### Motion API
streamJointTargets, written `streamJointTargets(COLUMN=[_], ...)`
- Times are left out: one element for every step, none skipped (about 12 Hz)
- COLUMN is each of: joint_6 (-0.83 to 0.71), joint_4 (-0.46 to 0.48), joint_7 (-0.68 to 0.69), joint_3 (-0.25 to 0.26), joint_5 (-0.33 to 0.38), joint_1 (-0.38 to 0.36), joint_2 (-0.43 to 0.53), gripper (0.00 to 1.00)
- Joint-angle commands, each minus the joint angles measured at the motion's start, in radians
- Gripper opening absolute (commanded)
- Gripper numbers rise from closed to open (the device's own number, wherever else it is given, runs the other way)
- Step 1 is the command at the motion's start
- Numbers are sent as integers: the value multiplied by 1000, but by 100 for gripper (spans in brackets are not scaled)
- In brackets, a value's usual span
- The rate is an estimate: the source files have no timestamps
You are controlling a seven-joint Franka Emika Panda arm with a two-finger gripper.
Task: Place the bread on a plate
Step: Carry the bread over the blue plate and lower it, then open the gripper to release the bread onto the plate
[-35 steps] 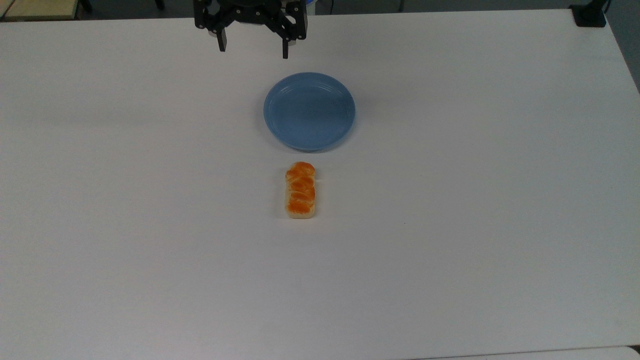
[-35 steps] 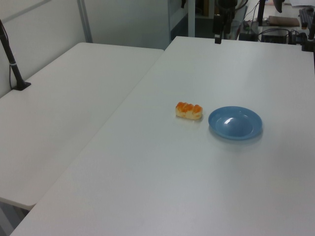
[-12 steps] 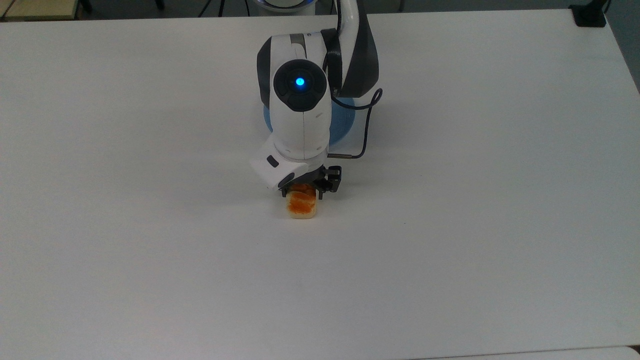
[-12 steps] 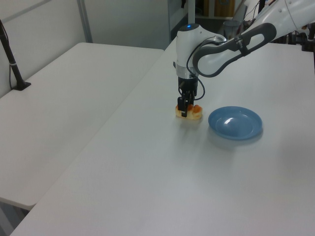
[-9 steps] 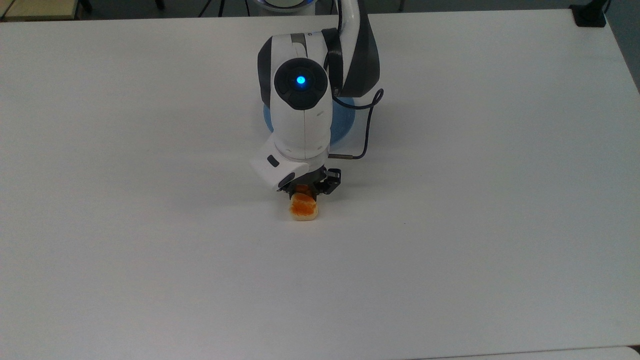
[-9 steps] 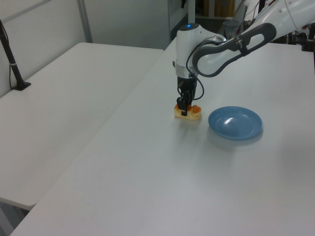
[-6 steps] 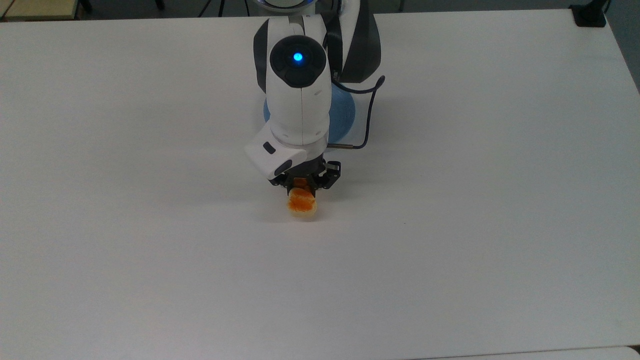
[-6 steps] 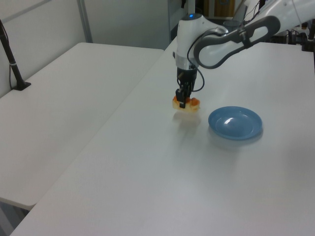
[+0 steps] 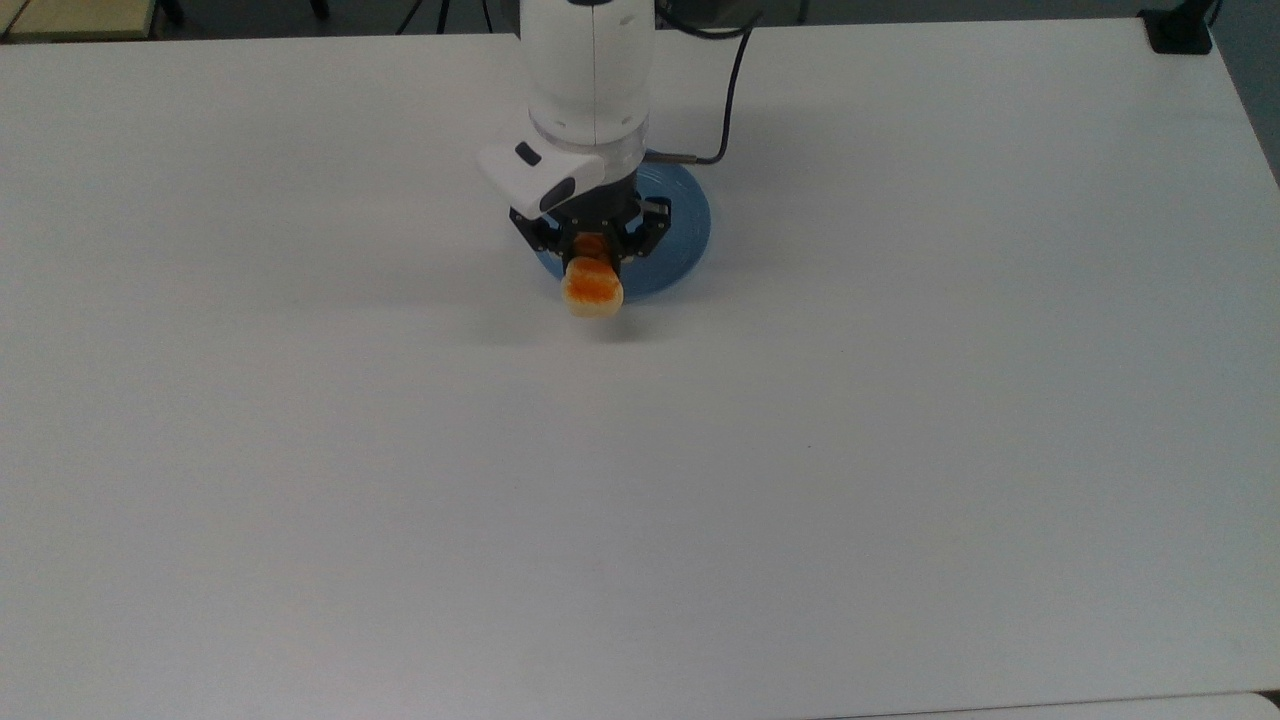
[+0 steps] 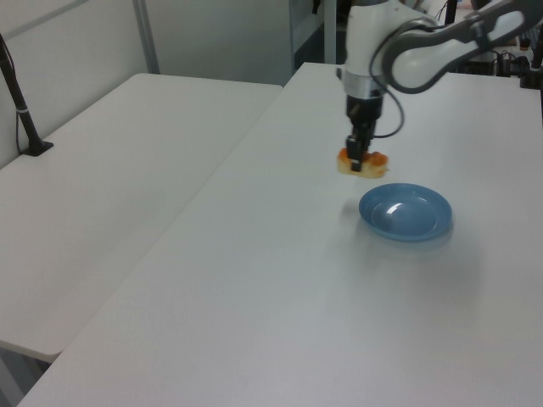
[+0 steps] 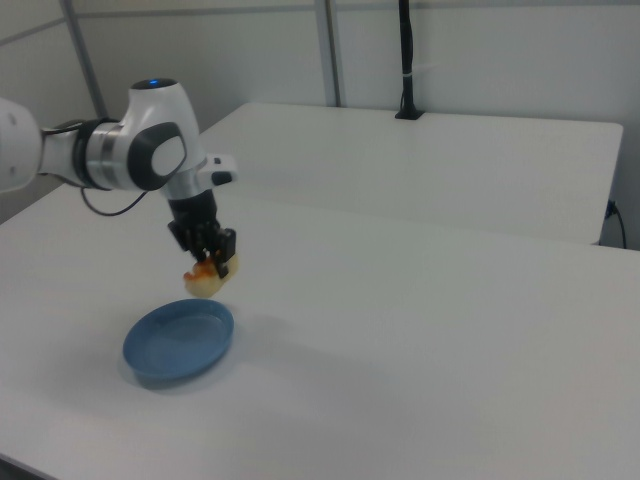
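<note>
White and bare but for a few things, the worktop (image 9: 900, 450) spreads across the top view, and a second pale table (image 10: 110, 170) butts against it on the left view's left. A black post (image 11: 406, 60) stands at the far end of the table behind in the right view.

The arm (image 9: 590, 70) reaches down from the top view's far edge, its hand (image 9: 592, 250) pointing at the surface. The fingers (image 9: 573, 243) are clamped on the bread (image 9: 592, 286), gripping the loaf across its width near the middle. The bread is off the worktop, held in the air; its shadow falls on the surface just below it in the top view. Its orange-brown glazed top faces up and its pale end points toward the near edge of the top view.

The plate (image 9: 680, 235), light blue and round, lies flat on the worktop. In the top view the hand partly covers it, and the bread overhangs its near rim. In the right view (image 11: 180, 340) the loaf (image 11: 205, 277) hangs just above the plate's far edge, apart from it. In the left view (image 10: 405, 212) the loaf (image 10: 363, 163) floats above and to the left of the plate.

A dark cable (image 9: 735, 90) loops from the arm down beside the wrist.
</note>
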State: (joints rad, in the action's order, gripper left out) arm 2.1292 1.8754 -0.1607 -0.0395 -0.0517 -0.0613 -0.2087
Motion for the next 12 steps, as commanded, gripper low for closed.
streamJointTargets(joint_6=[130,199,236,261,279,294,304,313,314,314,313,305], joint_4=[328,390,421,435,439,439,439,439,438,435,435,430], joint_7=[38,30,26,23,1,-14,-19,-23,-40,-42,-42,-43], joint_3=[4,4,4,4,4,4,4,4,4,4,4,4], joint_5=[19,21,21,21,21,23,23,23,23,23,23,23], joint_1=[-32,-54,-63,-68,-68,-66,-66,-66,-66,-65,-65,-65], joint_2=[207,224,224,219,210,198,177,170,166,154,152,160], gripper=[44,44,45,45,45,45,48,57,60,66,69,82])
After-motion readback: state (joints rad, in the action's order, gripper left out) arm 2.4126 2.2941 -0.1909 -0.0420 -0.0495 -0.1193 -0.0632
